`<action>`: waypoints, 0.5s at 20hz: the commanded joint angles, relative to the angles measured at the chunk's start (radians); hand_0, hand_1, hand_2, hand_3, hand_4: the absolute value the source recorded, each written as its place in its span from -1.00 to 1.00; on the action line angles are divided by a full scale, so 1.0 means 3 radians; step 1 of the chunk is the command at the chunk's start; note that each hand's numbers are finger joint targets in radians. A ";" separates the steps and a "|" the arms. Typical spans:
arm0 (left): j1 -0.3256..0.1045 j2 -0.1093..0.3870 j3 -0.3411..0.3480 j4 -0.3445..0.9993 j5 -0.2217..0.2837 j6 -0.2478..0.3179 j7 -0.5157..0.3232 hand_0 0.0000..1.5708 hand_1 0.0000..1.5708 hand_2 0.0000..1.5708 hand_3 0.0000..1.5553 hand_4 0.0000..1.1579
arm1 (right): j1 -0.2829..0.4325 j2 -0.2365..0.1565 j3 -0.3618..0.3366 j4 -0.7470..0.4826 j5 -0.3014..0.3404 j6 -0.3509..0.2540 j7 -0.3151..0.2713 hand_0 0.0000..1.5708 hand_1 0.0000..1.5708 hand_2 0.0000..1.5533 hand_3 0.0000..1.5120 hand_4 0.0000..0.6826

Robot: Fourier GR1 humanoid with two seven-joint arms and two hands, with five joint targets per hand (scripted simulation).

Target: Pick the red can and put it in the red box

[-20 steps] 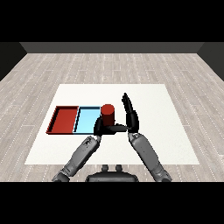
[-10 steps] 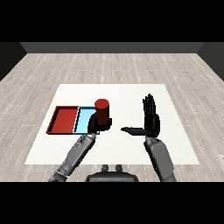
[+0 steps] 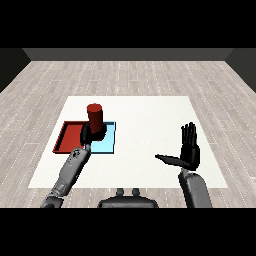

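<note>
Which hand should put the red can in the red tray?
The left hand. It already holds the red can over the trays, right beside the red tray. The right hand is open and far off to the side.

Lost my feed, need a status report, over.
Left hand curled round red can, over the trays. Right hand open, off to the side. Red tray unobstructed.

no readable text, no labels, no numbers anywhere
</note>
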 commanded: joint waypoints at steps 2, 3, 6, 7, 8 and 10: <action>-0.0076 0.0524 0.0354 0.0320 -0.0091 -0.0095 0.0163 1.00 1.00 1.00 0.90 0.95 | 0.0193 0.0004 -0.0183 0.0281 -0.0084 0.0120 -0.0334 -1.00 -1.00 -1.00 -1.00 -1.00; 0.0024 0.0539 0.0344 0.0486 -0.0145 -0.0123 0.0057 1.00 1.00 0.98 0.89 0.97 | 0.0227 -0.0015 -0.0147 0.0205 -0.0099 0.0169 -0.0301 -1.00 -1.00 -1.00 -1.00 -1.00; -0.0173 0.0743 0.0574 0.0947 -0.0160 -0.0148 0.0142 1.00 1.00 1.00 0.92 0.96 | 0.0051 0.0003 -0.0175 0.0279 -0.0034 0.0062 -0.0141 -1.00 -1.00 -1.00 -1.00 -1.00; -0.0326 0.0837 0.0602 0.1145 -0.0212 -0.0141 0.0263 1.00 1.00 0.99 0.91 0.96 | 0.0101 -0.0022 -0.0265 0.0322 -0.0166 0.0148 -0.0180 -1.00 -1.00 -1.00 -1.00 -1.00; -0.0185 0.0899 0.0654 0.1169 -0.0190 -0.0165 0.0254 1.00 1.00 0.99 0.90 0.96 | 0.0117 -0.0072 -0.0254 0.0115 -0.0164 0.0151 -0.0058 -1.00 -1.00 -1.00 -1.00 -1.00; -0.0112 0.1044 0.0719 0.1460 -0.0280 -0.0227 -0.0004 1.00 1.00 0.98 0.90 0.83 | -0.0032 0.0017 -0.0179 0.0283 -0.0106 0.0098 -0.0052 -1.00 -1.00 -1.00 -1.00 -1.00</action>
